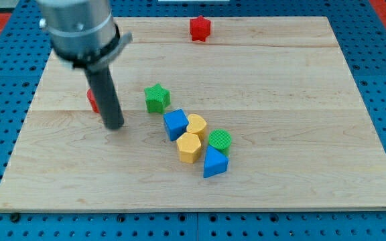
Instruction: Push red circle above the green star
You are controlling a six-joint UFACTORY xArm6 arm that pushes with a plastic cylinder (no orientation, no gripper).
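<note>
The red circle (92, 100) lies at the board's left, mostly hidden behind my dark rod; only its left edge shows. My tip (114, 125) rests on the board just to the circle's lower right. The green star (157, 98) lies to the right of the tip and the circle, at about the circle's height in the view. The tip is apart from the star.
A red star sits near the board's top edge. Below and right of the green star lies a cluster: blue cube (175, 124), yellow heart (196, 124), yellow hexagon (189, 147), green cylinder (220, 141), blue triangle (214, 163). The wooden board (300, 100) ends at blue pegboard.
</note>
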